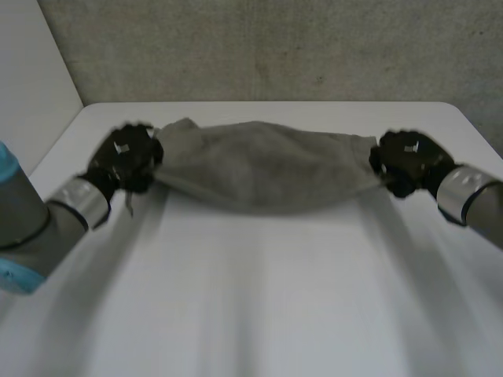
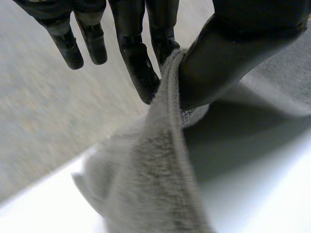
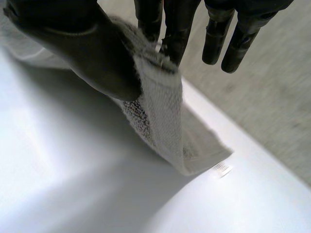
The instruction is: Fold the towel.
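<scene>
While the towel [image 1: 263,165] sags between both hands at twelve o'clock over the tabletop [image 1: 259,314] | left hand [image 1: 124,157] nine, right hand [image 1: 409,161] three, fingers [image 2: 138,73] pinching an end each | risk: shallow pinch slips, end drops.

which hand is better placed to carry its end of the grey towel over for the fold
Probably right: the right hand pinches the grey terry towel near its corner; the left hand holds a bunched edge.
</scene>
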